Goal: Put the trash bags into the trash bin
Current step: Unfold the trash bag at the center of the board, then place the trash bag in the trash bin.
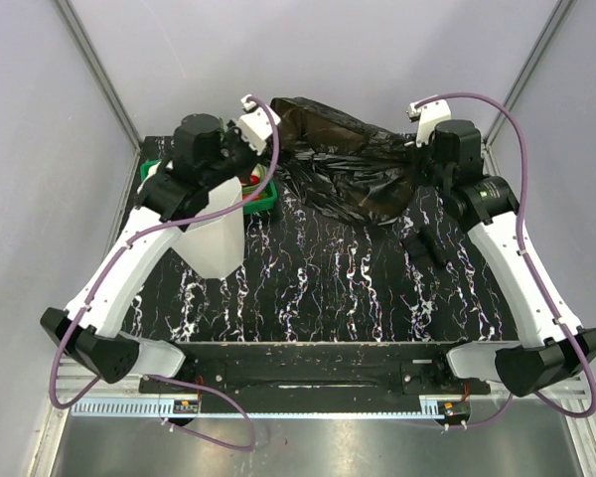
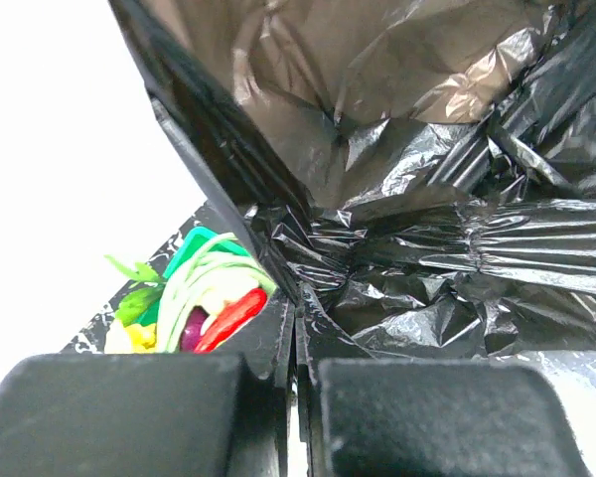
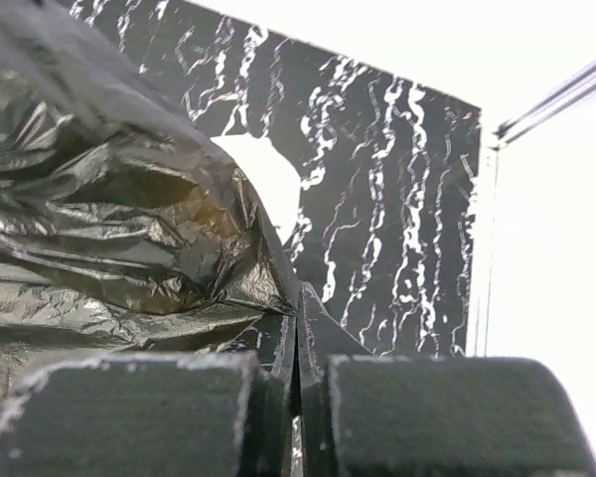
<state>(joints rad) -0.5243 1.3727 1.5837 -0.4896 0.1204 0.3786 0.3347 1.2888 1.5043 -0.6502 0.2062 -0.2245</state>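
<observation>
Right of faceted white trash bin (image 1: 215, 243): crumpled glossy black trash bag (image 1: 348, 169)
Left gripper (image 2: 296, 338): pinching trash bag
Right gripper (image 3: 298, 333): pinching trash bag

The 2 arms reach away from their bases toward the far side, each bent at the elbow. The left arm (image 1: 129, 263) slants up and to the right in the top view, and the right arm (image 1: 512, 268) slants up and to the left, so their wrists sit closer together than their bases. The left hand (image 2: 296, 343) has its 2 fingers (image 2: 119, 417) pressed together, with a fold of the trash bags (image 2: 427, 288) pinched in the seam. The right hand (image 3: 298, 333) is likewise closed, its 2 pads meeting on the same black film. Both hands sit at about the same depth, well apart.
</observation>
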